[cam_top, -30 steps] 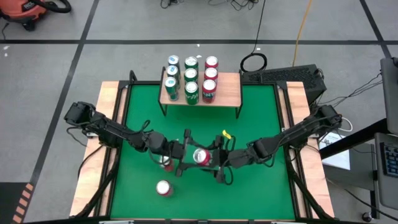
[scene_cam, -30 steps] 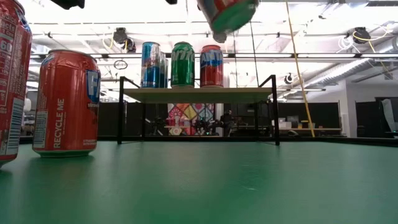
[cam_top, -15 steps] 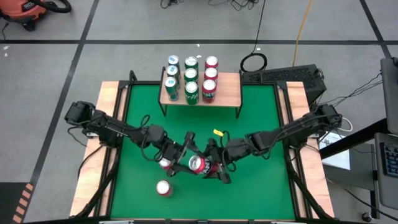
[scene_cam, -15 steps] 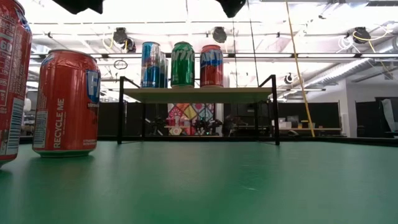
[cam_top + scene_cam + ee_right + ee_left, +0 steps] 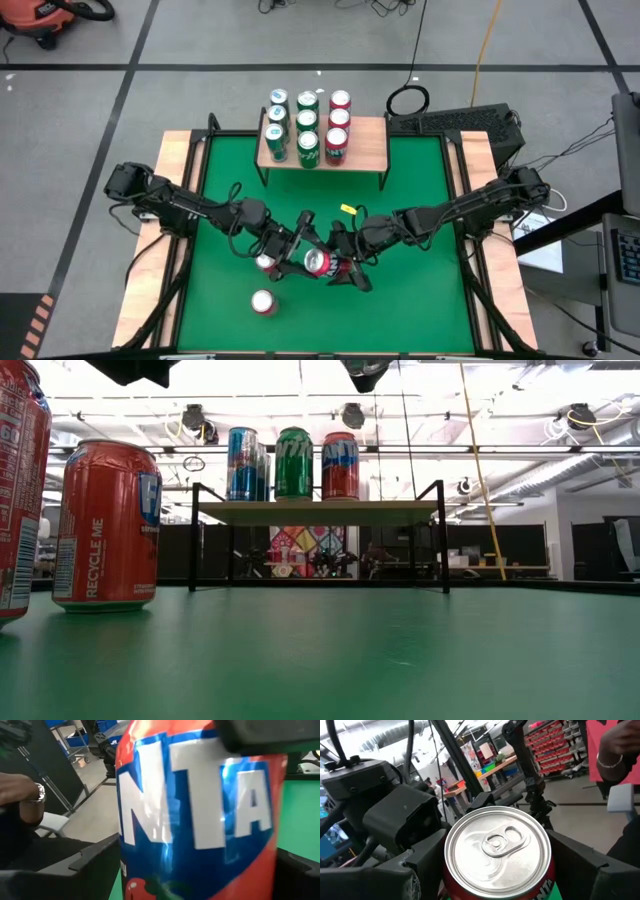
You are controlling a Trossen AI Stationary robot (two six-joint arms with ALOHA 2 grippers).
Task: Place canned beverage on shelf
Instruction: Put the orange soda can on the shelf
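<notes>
Red aluminium, the can [image 5: 317, 263] sits between the fingers of the left gripper [image 5: 300, 252], clamped at its sides, with the right gripper [image 5: 340, 262] spread wide around it. Smooth, thin-walled and dent-prone, it wants a mid-body grip. The left wrist view shows its lid; the shelf [image 5: 365, 148] lies ahead.

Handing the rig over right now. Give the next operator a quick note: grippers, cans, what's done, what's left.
Left gripper: closed on the red can, held in the air over the middle of the table.
Right gripper: open, fingers either side of the same can, apparently mid-handover.
Shelf: nine cans stand on it in three rows, its right part bare.
Left on the table: one can near the front, another partly under the left arm.
Remaining: right grips, left releases, place the can on the shelf, then the other two.
</notes>
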